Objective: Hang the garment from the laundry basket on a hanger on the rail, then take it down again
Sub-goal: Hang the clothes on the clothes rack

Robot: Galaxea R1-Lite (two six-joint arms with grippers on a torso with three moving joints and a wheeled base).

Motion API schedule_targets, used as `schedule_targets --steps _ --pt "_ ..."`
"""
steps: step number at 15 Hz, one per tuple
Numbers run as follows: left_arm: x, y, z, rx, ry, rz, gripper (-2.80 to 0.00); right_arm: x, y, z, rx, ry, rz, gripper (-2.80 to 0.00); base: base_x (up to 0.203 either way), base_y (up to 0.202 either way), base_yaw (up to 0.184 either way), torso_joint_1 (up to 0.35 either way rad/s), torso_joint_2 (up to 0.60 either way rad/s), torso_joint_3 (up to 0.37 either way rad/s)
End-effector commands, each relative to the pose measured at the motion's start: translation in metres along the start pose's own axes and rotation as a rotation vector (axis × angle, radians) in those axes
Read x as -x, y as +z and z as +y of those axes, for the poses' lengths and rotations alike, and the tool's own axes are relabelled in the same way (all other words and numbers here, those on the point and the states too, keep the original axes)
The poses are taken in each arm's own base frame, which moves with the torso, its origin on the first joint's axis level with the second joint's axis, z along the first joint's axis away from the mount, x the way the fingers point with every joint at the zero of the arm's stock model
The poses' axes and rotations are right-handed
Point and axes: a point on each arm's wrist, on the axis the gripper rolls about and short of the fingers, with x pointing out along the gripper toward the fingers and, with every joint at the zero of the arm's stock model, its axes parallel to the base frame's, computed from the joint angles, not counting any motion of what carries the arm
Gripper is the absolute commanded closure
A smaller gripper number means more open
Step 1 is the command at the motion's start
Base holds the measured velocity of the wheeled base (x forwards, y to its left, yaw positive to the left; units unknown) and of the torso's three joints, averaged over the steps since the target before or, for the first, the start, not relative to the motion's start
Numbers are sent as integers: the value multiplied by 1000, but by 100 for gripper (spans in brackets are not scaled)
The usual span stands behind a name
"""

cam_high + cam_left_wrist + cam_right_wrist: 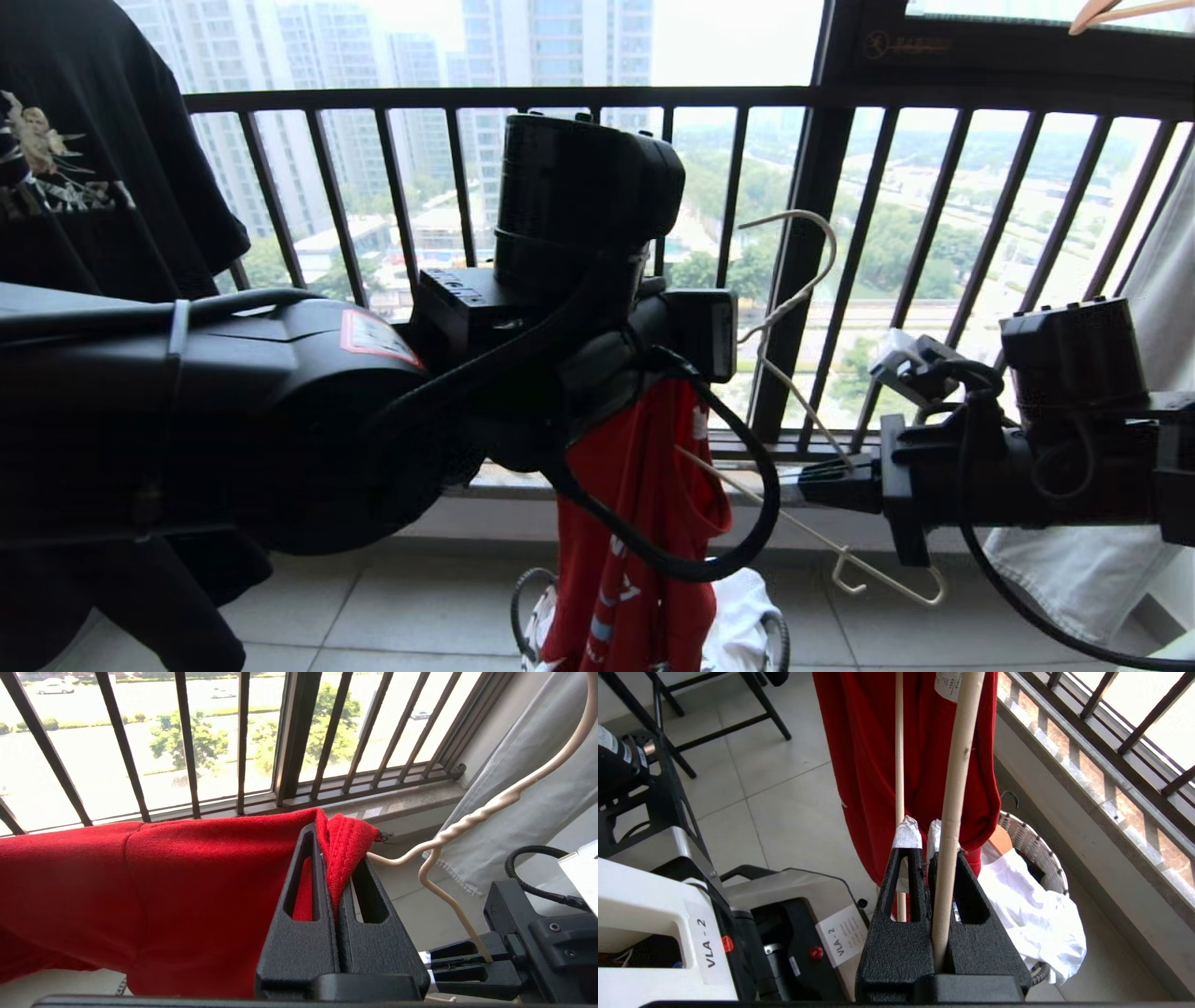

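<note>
The step in hand looks like threading the thin off-white wire hanger [803, 308] into the red short-sleeved T-shirt [644, 523], which hangs over the small round white-mesh laundry basket [773, 635] on the tiled floor. The left tool [332, 858] is closed tight on a fold of the shirt's ribbed collar; the right tool [924, 856] is clamped on one sloping wire of the hanger, below the twisted neck.

To do it well, the left tool should keep the collar taut and raised, so the neck hole stays open, while the right tool slides the free shoulder of the hanger toward nine o'clock, inside the cloth, without snagging the care label. The hook, curving at twelve o'clock, should stay upright and free of the black window railing [523, 98].

The head view shows the whole hook and the far notch, which both wrist views crop. The left wrist view alone shows the collar pinch clearly. Only the head and right wrist views show white cloth [1031, 914] in the basket.
</note>
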Motion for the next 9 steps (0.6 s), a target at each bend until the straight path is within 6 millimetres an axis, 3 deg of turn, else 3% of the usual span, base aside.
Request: schedule_targets --steps 1,4,9 --pt "7 5 3 6 -9 -9 0 -21 -3 -3 4 45 18 0 0 0 0 0 0 0" --pt "7 4 3 1 -14 -8 0 -39 -2 0 40 81 0 0 0 0 0 0 0 0" --pt "11 -9 -10 -17 -54 30 0 -41 -2 2 9 89 2 0 0 0 0 0 0 0"
